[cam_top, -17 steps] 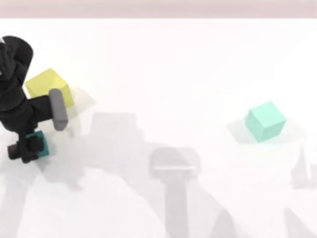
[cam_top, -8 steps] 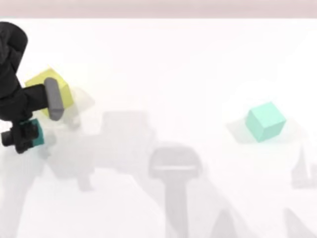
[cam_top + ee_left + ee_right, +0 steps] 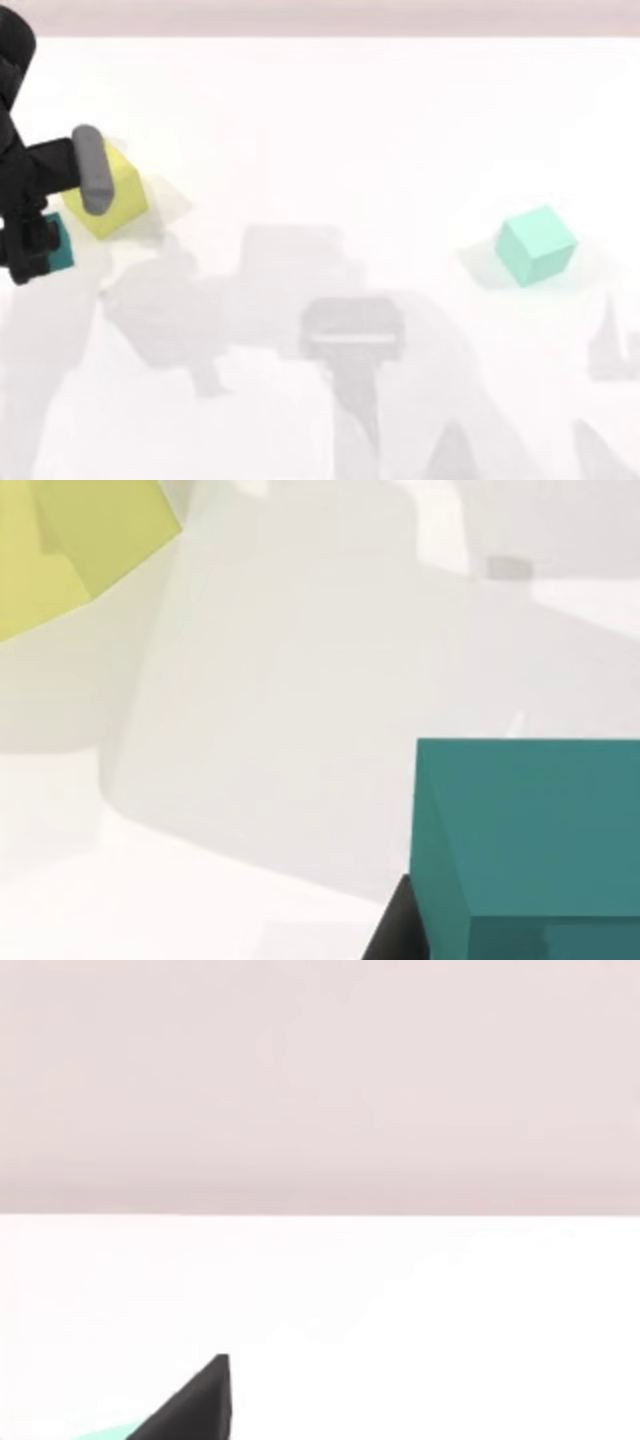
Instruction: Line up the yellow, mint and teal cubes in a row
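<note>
White table (image 3: 330, 130) bears long shadows; left end effector (image 3: 35, 250) grips teal cube (image 3: 58, 245).

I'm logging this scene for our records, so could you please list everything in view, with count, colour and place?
yellow cube: one, pale yellow, far left of the table, partly under the left arm.
teal cube: one, dark teal, at the left edge, held in the left gripper, next to the yellow cube.
mint cube: one, light mint green, right side of the table, alone.
table: one, white, under all of it.
left gripper: one, black, at the left edge, shut on the teal cube.
right gripper: only a dark tip shows in the right wrist view.
</note>
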